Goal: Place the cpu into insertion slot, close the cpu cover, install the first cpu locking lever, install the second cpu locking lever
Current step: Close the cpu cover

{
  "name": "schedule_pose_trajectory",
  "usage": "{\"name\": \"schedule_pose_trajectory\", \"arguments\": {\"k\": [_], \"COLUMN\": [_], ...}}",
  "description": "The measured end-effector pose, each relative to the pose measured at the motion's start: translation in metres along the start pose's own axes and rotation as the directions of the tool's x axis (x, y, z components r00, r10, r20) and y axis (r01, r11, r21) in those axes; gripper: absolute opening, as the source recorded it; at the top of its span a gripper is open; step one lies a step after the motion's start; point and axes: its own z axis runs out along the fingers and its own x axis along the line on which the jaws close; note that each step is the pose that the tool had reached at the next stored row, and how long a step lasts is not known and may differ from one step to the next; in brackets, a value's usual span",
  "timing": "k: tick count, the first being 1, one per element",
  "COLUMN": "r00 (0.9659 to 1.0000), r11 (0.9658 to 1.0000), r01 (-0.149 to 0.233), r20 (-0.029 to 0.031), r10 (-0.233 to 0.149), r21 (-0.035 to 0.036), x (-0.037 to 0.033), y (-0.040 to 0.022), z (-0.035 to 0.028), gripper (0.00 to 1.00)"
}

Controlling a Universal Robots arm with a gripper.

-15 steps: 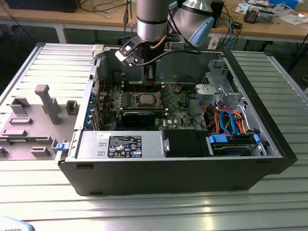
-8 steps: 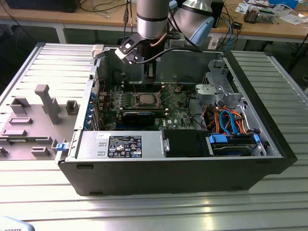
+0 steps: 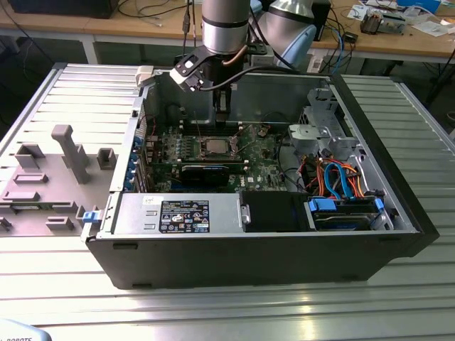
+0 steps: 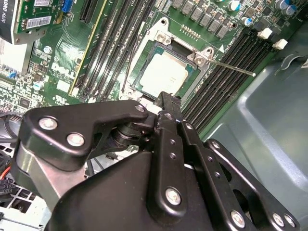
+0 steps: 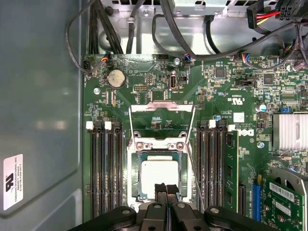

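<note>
Claw (image 5: 164, 189) closed, empty, above cpu (image 5: 157, 174)

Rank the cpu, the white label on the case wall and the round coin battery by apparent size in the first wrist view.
Largest: cpu.
Next: white label, taller but much narrower.
Smallest: coin battery, clearly.

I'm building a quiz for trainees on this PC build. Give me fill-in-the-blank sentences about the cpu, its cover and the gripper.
1. The cpu sits ____ the slot.
2. The cover is swung ____, not down over the cpu.
3. The gripper is shut and holds ____.
4. The board around the slot is coloured ____.

Missing words: in; open; nothing; green.
</note>
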Motion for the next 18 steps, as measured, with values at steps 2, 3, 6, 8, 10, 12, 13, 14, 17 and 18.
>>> {"name": "schedule_pose_trajectory", "arguments": {"k": [2,3,6,8,10,12,13,14,17,18], "r00": [1.0,1.0,1.0,1.0,1.0,1.0,1.0,1.0,1.0,1.0], "r11": [1.0,1.0,1.0,1.0,1.0,1.0,1.0,1.0,1.0,1.0], "r01": [0.0,0.0,0.0,0.0,0.0,0.0,0.0,0.0,0.0,0.0], "r20": [0.0,0.0001,0.0001,0.0001,0.0001,0.0,0.0,0.0,0.0,0.0001], "r10": [0.0,0.0,0.0,0.0,0.0,0.0,0.0,0.0,0.0,0.0], "r21": [0.0,0.0,0.0,0.0001,0.0,0.0,0.0,0.0,0.0,0.0], "x": [0.0,0.0,0.0,0.0,0.0,0.0,0.0,0.0,0.0,0.0001], "y": [0.0,0.0,0.0005,0.0019,0.0027,0.004,0.0042,0.0042,0.0043,0.0044], "z": [0.0,0.0,0.0,0.0,0.0,0.0001,0.0001,0.0001,0.0001,-0.0004], "gripper": [0.11,0.11,0.11,0.11,0.11,0.11,0.11,0.11,0.11,0.11]}}
